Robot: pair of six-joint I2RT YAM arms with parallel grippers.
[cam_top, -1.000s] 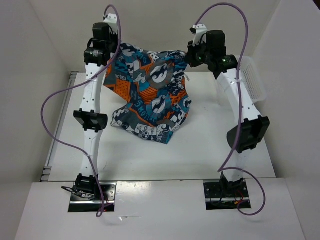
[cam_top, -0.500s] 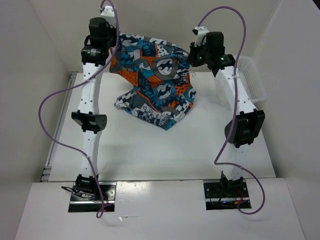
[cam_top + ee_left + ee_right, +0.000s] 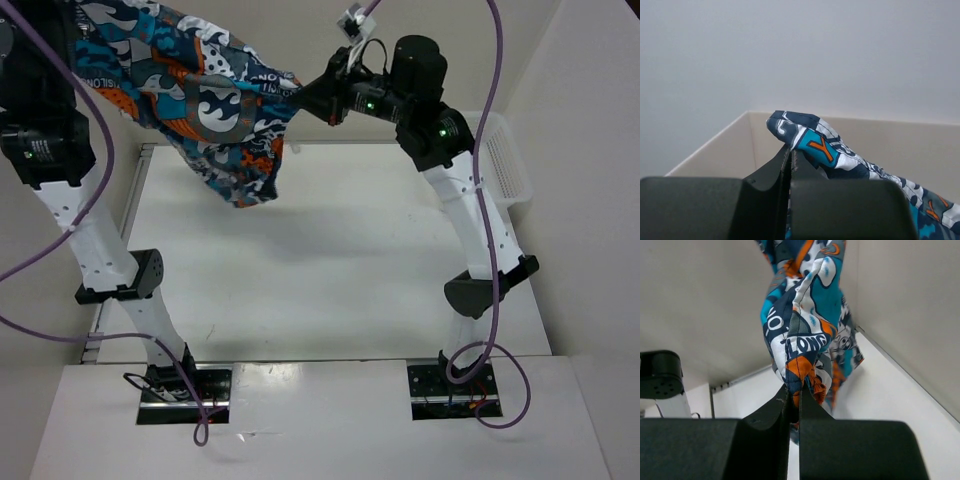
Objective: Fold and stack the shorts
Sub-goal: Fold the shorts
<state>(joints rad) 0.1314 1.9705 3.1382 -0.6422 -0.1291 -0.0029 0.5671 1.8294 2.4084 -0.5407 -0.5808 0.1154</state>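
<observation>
The printed shorts [image 3: 205, 95] hang in the air, stretched between both grippers high above the white table [image 3: 330, 270], clear of its surface. My left gripper [image 3: 790, 152] is shut on one corner of the shorts [image 3: 815, 145]; its fingertips lie outside the top view at the upper left. My right gripper [image 3: 305, 95] is shut on the other corner of the shorts [image 3: 800, 340], with the cloth hanging away from it. The rest of the fabric droops to a point over the table's far left.
A white mesh basket [image 3: 505, 165] stands at the table's far right, beside the right arm. The enclosure's walls close in at the back and both sides. The left arm's elbow [image 3: 120, 280] leans over the table's left edge.
Both grippers have risen and swung left with the shorts. The shorts have lifted off the table and now hang free, stretched between them.
</observation>
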